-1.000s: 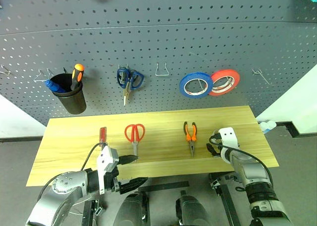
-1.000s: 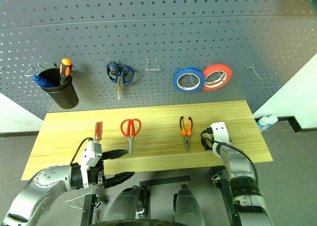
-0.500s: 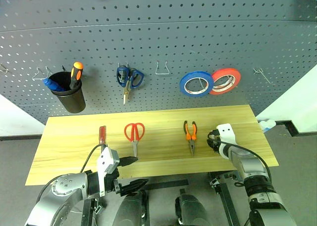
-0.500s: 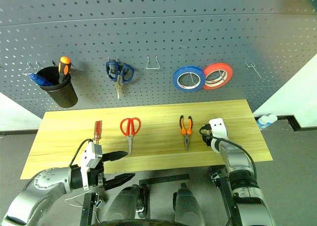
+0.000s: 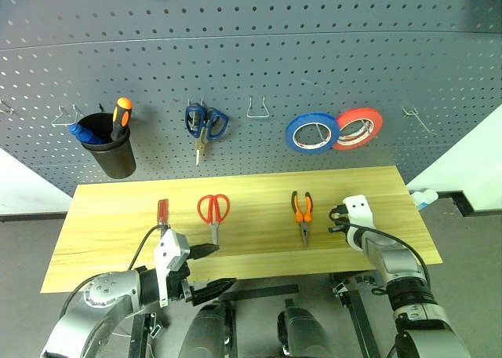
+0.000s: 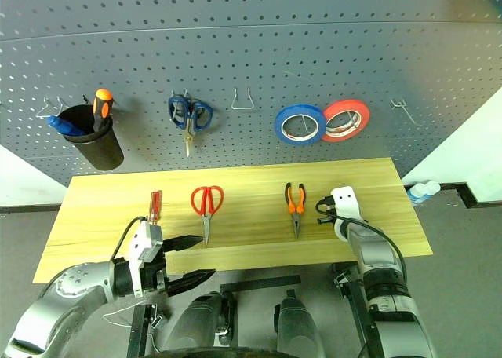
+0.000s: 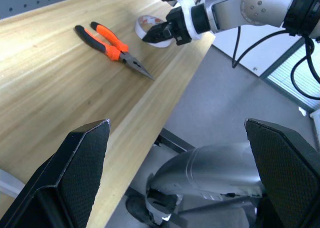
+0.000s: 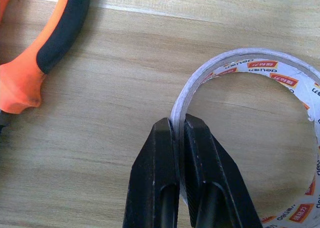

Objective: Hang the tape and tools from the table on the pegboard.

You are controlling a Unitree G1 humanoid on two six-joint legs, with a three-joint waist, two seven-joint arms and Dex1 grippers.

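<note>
Right wrist view: right claw [image 8: 179, 127] pinches the tape [image 8: 250, 138] wall; left claw [image 5: 210, 268] gapes wide, empty.

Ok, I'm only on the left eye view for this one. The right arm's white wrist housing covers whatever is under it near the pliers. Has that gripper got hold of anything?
Observer: Yes. In the right wrist view the right gripper is shut on the wall of the tape, one finger inside the hole and one outside.
Operator: Is the roll off the table?
Observer: In the left wrist view the tape looks to be resting on the table, beside the pliers.
Operator: And the left gripper?
Observer: The left gripper is open, its fingers spread wide past the table's near edge, holding nothing.
</note>
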